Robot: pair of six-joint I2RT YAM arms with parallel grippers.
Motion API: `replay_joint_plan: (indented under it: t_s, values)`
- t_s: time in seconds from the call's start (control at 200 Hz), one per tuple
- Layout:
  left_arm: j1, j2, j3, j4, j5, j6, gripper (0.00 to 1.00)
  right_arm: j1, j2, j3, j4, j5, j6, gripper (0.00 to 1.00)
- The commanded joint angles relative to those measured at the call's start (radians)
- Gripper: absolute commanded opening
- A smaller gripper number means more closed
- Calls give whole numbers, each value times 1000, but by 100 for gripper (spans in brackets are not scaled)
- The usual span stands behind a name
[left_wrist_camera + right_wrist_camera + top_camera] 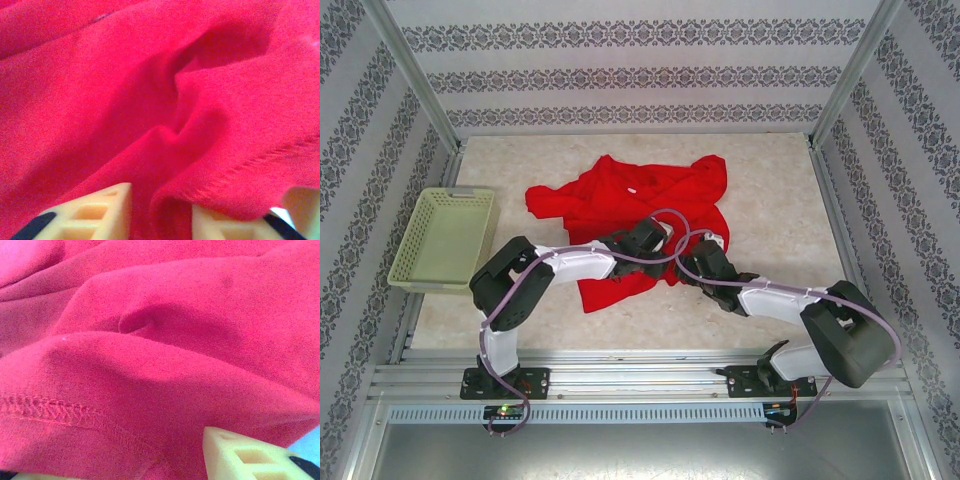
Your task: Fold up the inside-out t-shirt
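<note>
The inside-out t-shirt (pixel 620 200) is bright red and lies crumpled in the middle of the table, wider than the basket. My left gripper (pixel 655 238) rests on its near middle. In the left wrist view a raised fold of the shirt (pixel 165 150) fills the narrow gap of the left gripper (pixel 161 210), between its cream fingers (pixel 107 205). My right gripper (pixel 698 255) sits at the shirt's near right part. In the right wrist view the right gripper (pixel 110 465) stands wide, one finger (pixel 240 455) showing, with the shirt (pixel 175 380) and its stitched hem (pixel 45 410) lying across the gap.
A pale green basket (pixel 460 192) stands at the table's left edge. Bare pale tabletop (pixel 770 190) shows right of and in front of the shirt. Patterned walls and metal posts enclose the table, and purple cables loop over both arms.
</note>
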Motion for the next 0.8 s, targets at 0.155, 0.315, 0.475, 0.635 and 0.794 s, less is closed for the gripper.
replay_joint_plan:
  t_s: [0.155, 0.315, 0.475, 0.635, 0.794]
  values:
    - [20, -73, 17, -86, -30, 7, 3, 0, -72, -48, 54, -23, -15, 49]
    - [21, -223, 40, -125, -31, 25, 0, 59, -159, -98, 238, -186, -103, 56]
    - [24, -292, 86, -173, -17, 51, 0, 214, -154, -111, 348, -161, -191, 65]
    - [24, -335, 118, -198, 5, 56, 0, 229, -41, -75, 530, -184, -210, 65]
    - [27, -349, 154, -233, 18, 63, 0, 246, 31, -28, 618, -174, -266, 61]
